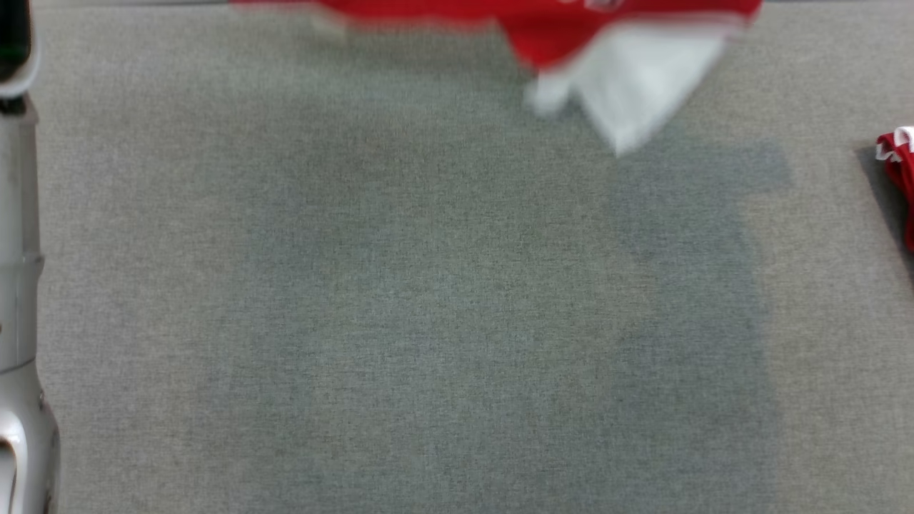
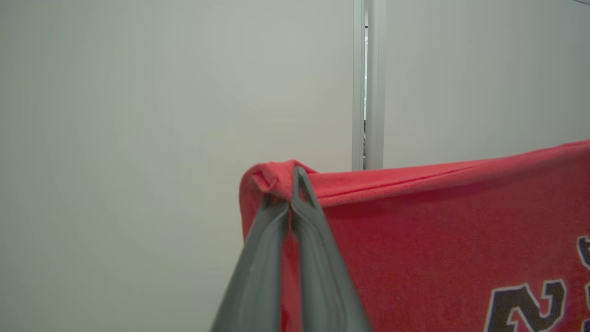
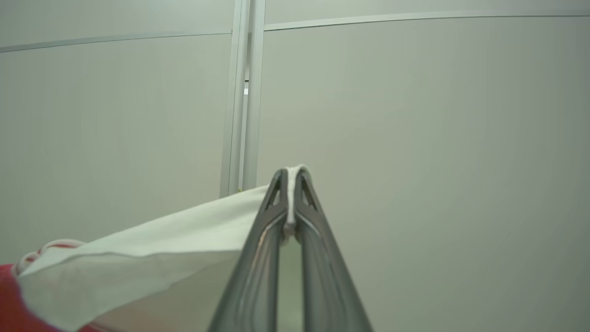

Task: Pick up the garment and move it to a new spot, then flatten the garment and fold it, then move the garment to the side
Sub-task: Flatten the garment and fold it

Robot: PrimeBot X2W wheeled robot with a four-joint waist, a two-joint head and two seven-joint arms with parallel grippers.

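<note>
Left gripper and right gripper each pinch shut on an edge of the red-and-white garment, which we hold aloft over the far grey surface; pick-up looks done, while placing, flattening, folding and moving aside remain.

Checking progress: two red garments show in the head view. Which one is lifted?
The red-and-white garment at the top edge, hanging above its shadow; the red bundle at right lies down.

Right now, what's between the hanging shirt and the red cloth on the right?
Nothing. In the head view, only bare grey surface separates the hanging red-and-white shirt from the red cloth at the right edge.
</note>
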